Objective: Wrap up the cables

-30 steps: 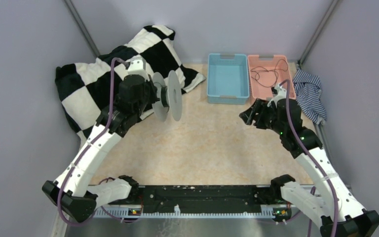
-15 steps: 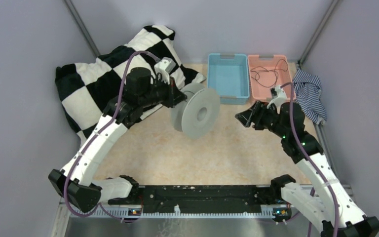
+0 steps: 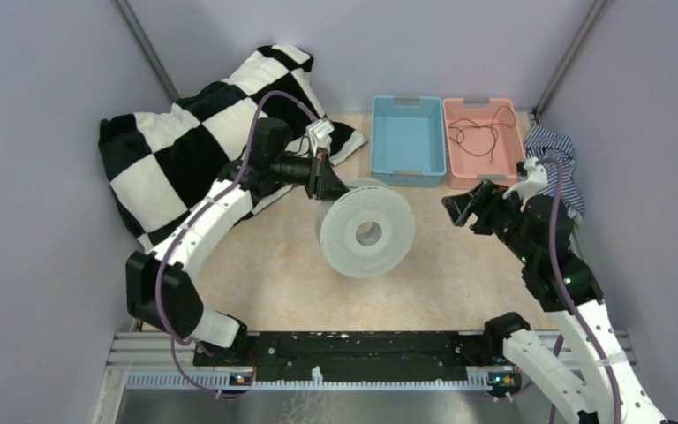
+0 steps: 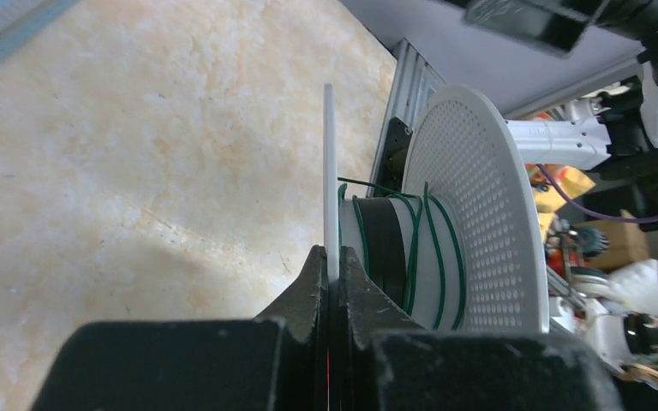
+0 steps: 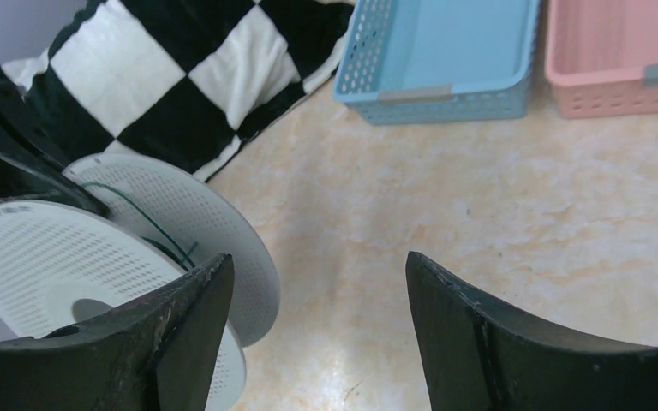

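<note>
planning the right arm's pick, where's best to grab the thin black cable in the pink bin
Probably a single strand near the middle of the cable, which lies in loose flat loops on the floor of the pink bin. Come straight down from above with the open right gripper: the bin walls block any sideways approach.

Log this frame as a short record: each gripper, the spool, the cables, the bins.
left gripper: shut on one flange of the spool
right gripper: open, empty, in front of the pink bin
spool: held up by that flange; green wire on its core
cables: black, loose in pink bin
blue bin: nothing visible inside
</note>
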Controlling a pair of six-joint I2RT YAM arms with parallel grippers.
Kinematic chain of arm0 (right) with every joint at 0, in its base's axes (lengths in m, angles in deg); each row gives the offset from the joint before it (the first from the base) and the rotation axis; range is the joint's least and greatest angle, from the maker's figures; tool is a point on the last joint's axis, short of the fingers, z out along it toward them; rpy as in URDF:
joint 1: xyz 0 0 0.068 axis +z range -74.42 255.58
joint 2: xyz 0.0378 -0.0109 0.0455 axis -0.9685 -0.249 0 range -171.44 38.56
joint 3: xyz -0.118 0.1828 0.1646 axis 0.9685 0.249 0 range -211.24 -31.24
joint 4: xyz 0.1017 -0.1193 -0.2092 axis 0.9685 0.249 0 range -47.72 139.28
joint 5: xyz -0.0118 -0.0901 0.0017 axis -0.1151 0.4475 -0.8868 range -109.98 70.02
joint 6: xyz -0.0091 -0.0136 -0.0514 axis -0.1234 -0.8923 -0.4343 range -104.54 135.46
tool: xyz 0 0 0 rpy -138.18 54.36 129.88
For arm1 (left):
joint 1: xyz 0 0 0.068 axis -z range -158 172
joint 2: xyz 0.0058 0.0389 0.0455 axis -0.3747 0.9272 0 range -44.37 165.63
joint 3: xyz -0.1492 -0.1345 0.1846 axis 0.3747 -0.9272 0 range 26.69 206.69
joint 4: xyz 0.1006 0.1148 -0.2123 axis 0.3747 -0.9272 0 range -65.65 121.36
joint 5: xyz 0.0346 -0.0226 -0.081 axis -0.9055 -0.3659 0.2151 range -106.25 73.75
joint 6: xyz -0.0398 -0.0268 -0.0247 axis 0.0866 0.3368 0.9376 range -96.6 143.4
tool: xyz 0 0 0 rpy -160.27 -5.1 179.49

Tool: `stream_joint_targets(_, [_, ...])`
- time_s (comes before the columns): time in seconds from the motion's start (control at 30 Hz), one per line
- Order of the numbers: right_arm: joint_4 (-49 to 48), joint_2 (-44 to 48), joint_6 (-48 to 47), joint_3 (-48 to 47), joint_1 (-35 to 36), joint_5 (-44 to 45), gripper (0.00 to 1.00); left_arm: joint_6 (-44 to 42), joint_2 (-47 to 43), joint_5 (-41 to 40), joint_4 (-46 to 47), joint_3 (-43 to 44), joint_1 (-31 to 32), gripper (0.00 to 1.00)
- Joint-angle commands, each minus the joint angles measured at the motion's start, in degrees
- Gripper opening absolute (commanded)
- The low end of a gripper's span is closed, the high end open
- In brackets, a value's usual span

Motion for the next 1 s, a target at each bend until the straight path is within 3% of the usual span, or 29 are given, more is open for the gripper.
stream_joint_targets(0.0, [4.4, 1.88, -2.25, -5.88, -0.08, 9.58, 0.73, 4.01, 4.85, 10.3, 6.51, -2.55, -0.79, 0.0])
stream_joint_targets(0.13, [5.58, 1.64, -3.32, -6.07, -0.08, 10.15, 0.74, 5.57, 9.58, 9.12, 8.4, -4.6, -0.76, 0.0])
stream_joint_targets(0.4, [3.89, -0.25, -2.0, -2.42, -0.08, 6.95, 0.74, 15.63, 13.6, 4.8, 22.87, -11.94, -0.72, 0.0])
stream_joint_targets(0.67, [2.43, -1.6, -1.3, -0.28, -0.13, 5.44, 0.75, 26.34, 12.34, -6.56, 36.89, -20.3, -0.72, 0.0])
stream_joint_targets(0.8, [-0.16, -4.21, 1.68, 3.88, -0.73, -4.83, 0.77, 31.1, 9.82, -9.39, 44.5, -24.79, -0.72, 0.0])
stream_joint_targets(0.97, [-16.14, -7.84, 13.68, 14.16, -7.58, -32.75, 0.81, 30.29, 9.15, -6.6, 44.74, -26.36, -0.87, 0.0])
